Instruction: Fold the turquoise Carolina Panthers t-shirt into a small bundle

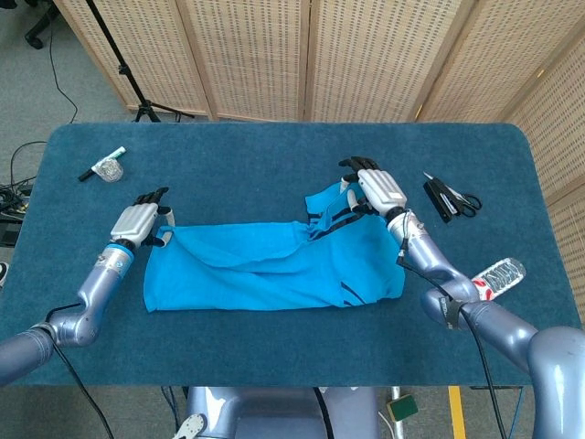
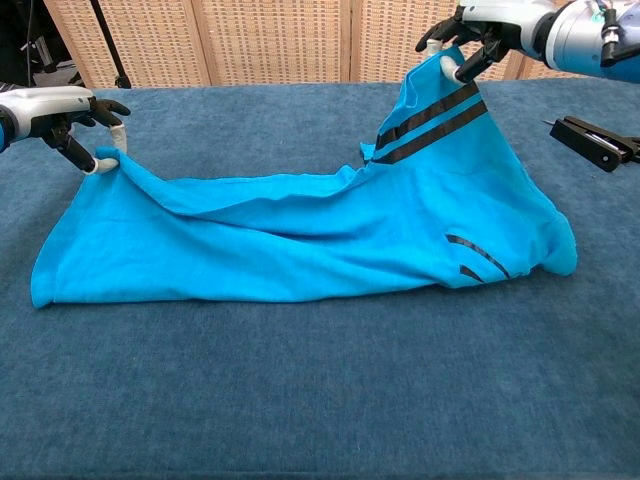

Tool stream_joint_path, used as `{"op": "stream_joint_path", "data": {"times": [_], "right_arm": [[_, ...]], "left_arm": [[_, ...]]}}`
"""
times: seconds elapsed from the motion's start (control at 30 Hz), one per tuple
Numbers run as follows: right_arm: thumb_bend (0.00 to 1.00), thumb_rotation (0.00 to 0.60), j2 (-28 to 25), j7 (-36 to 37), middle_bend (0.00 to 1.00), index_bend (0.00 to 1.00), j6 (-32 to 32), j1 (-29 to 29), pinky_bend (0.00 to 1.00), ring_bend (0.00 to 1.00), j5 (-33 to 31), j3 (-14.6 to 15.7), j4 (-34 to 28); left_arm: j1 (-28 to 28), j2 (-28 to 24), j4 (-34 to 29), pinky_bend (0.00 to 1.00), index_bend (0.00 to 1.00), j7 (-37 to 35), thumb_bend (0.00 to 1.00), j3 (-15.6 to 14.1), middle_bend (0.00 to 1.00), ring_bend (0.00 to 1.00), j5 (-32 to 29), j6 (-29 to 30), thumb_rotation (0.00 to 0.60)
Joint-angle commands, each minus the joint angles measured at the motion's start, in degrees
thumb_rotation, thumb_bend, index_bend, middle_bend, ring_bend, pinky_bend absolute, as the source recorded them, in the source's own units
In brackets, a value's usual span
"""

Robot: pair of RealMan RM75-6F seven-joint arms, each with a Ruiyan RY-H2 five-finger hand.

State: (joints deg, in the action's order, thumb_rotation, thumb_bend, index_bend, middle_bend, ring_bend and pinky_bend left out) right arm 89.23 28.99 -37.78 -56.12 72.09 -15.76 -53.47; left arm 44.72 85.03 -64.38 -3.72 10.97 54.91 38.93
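Turquoise cloth, the t-shirt (image 1: 274, 270) (image 2: 300, 235), lies stretched sideways across the middle of the worktop (image 1: 274, 165) (image 2: 320, 400), its lower edge flat on the blue felt and its upper layer lifted at both ends. My left hand (image 1: 137, 221) (image 2: 70, 110), at the left of both views, pinches the shirt's upper left corner between thumb and finger, and the cloth rises to that pinch in a small peak. My right hand (image 1: 377, 190) (image 2: 480, 30), right of centre in the head view and at the top right of the chest view, grasps the far right end of the shirt where two dark stripes (image 2: 430, 115) run slantwise, holding that part well above the felt so that the fabric slopes down from it toward the middle. A sagging fold runs between my two hands, and short dark marks (image 2: 475, 255) show low on the right side of the shirt. Further right, apart from the cloth, black scissors (image 1: 450, 198) (image 2: 595, 140) lie on the felt, and a clear plastic bottle (image 1: 498, 276) rests near the right edge in the head view. In the upper left of that view sit a marker (image 1: 99, 163) and a small clear object (image 1: 111, 170) just beside it. Behind the worktop stand wicker screens (image 1: 366, 55) (image 2: 280, 40).
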Motion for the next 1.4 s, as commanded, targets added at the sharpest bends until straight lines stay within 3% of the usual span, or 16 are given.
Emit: {"op": "stream_joint_path", "data": {"times": [0.03, 0.2, 0.37, 0.4, 0.47, 0.53, 0.57, 0.8, 1.07, 1.4], "right_arm": [[0.61, 0.6, 1.0, 0.8, 0.16, 0.63, 1.1, -0.7, 0.0, 0.0, -0.3, -0.4, 2.0], [0.61, 0.6, 2.5, 1.9, 0.16, 0.63, 2.8, -1.6, 0.0, 0.0, -0.4, -0.6, 5.5], [0.61, 0.6, 3.4, 3.5, 0.16, 0.63, 3.4, -2.0, 0.0, 0.0, 0.6, -0.3, 7.6], [0.61, 0.6, 3.5, 3.8, 0.16, 0.63, 3.5, -2.1, 0.0, 0.0, 0.7, -0.4, 8.0], [0.61, 0.6, 3.7, 4.4, 0.16, 0.63, 3.7, -2.3, 0.0, 0.0, 1.1, -0.3, 8.6], [0.61, 0.6, 3.9, 4.7, 0.16, 0.63, 3.7, -2.4, 0.0, 0.0, 1.5, -0.1, 9.1], [0.61, 0.6, 4.0, 5.0, 0.16, 0.63, 3.8, -2.4, 0.0, 0.0, 1.6, -0.1, 9.4], [0.61, 0.6, 5.0, 5.9, 0.16, 0.63, 4.4, -2.7, 0.0, 0.0, 2.0, 0.2, 11.6], [0.61, 0.6, 6.9, 6.0, 0.16, 0.63, 5.9, -4.2, 0.0, 0.0, 1.8, -0.2, 15.7], [0.61, 0.6, 10.8, 3.9, 0.16, 0.63, 9.4, -7.6, 0.0, 0.0, -0.9, -2.4, 24.6]], "left_arm": [[0.5, 1.5, 2.2, 0.0, 0.8, 0.3, 0.43, 0.3, 0.0, 0.0, -0.3, -0.6, 0.6], [1.2, 4.8, 7.4, 0.0, 0.79, 1.0, 0.43, 0.5, 0.0, 0.0, -0.6, -1.2, 0.6], [1.3, 7.2, 10.7, 0.0, 0.61, 1.1, 0.43, 1.0, 0.0, 0.0, -0.4, -0.7, 0.6], [1.4, 7.5, 11.3, 0.0, 0.54, 1.3, 0.43, 1.0, 0.0, 0.0, -0.5, -1.0, 0.6], [1.5, 7.8, 12.2, 0.0, 0.32, 2.1, 0.42, 1.0, 0.0, 0.0, -0.9, -1.7, 0.6], [1.6, 7.8, 12.3, 0.0, 0.05, 2.0, 0.38, 1.3, 0.0, 0.0, -1.5, -2.5, 0.6], [1.5, 7.9, 12.2, 0.0, 0.01, 1.2, 0.36, 1.8, 0.0, 0.0, -1.3, -2.5, 0.6], [0.6, 7.4, 12.1, 0.0, 0.0, -3.9, 0.22, 2.4, 0.0, 0.0, 3.3, -1.4, 0.6], [-1.3, 3.5, 7.2, 0.0, 0.0, -9.7, 0.21, 3.1, 0.0, 0.0, 9.6, 3.4, 0.6], [-2.5, -0.5, 2.1, 0.0, 0.0, -8.2, 0.22, 3.3, 0.0, 0.0, 9.9, 5.4, 0.6]]}}
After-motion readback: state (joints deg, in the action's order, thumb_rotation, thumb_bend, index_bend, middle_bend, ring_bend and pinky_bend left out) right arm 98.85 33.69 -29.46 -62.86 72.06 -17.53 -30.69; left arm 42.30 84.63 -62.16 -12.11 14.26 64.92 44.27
